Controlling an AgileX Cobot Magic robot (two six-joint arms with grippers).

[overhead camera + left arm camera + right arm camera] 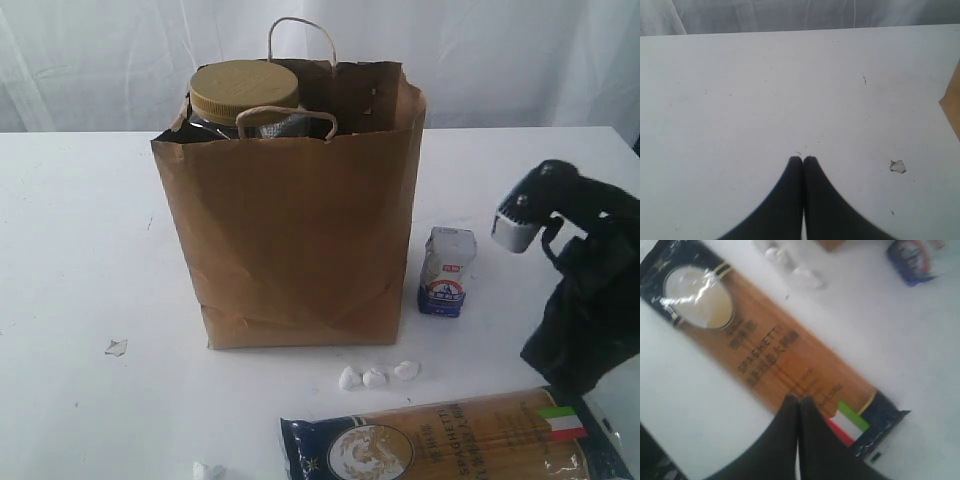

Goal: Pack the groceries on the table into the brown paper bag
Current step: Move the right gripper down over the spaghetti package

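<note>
White scuffed table; pale curtain behind; scraps scattered

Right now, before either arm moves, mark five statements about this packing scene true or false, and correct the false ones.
1. The olive-lidded jar stands inside the brown paper bag. True.
2. The spaghetti pack is in the bag. False: it lies flat on the table, in front of the bag.
3. The blue-white carton stands upright on the table beside the bag. True.
4. The right fingers are open around the spaghetti pack. False: they are shut, with nothing between them.
5. The left fingers hold the carton. False: they are shut over bare table and hold nothing.
</note>
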